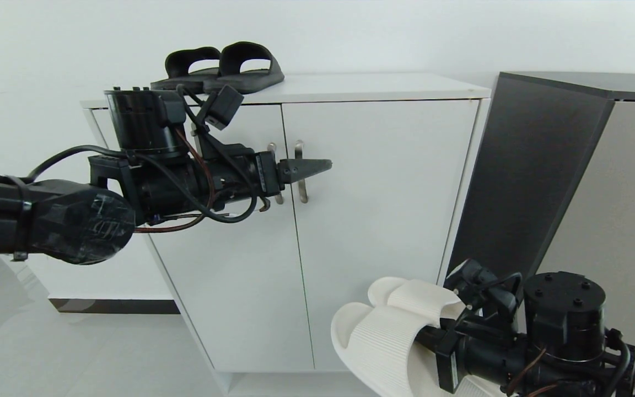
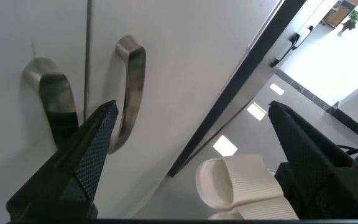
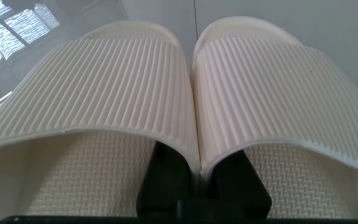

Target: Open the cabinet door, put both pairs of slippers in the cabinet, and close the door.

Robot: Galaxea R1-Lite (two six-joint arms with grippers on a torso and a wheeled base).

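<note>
At the front of the white cabinet (image 1: 383, 193), both doors are closed and the two curved metal handles sit side by side at the centre seam: the left door's handle (image 1: 272, 148) (image 2: 55, 93) and the right door's handle (image 1: 301, 190) (image 2: 132, 81). The left gripper (image 1: 323, 164) (image 2: 191, 109) hangs level with these handles, just in front of them. Its claw is spread wide and holds nothing. In the left wrist view one fingertip (image 2: 107, 115) lies close by the right door's handle, while the other stands well off toward the cabinet's right edge; whether the tip touches the metal cannot be told. On top of the cabinet, near its left end, a pair of black slippers (image 1: 224, 69) lies side by side. Low on the right, before the foot of the cabinet's right door, the right gripper (image 1: 422, 336) (image 3: 197, 180) carries a pair of white ribbed slippers (image 1: 383, 331) (image 2: 241, 180) (image 3: 123, 81). One finger goes inside each slipper, pinching their two inner strap walls together, with the toes pointing toward the door. To the right of the white cabinet stands a dark grey cabinet (image 1: 516, 176), and a glossy pale floor (image 1: 75, 353) spreads below.
</note>
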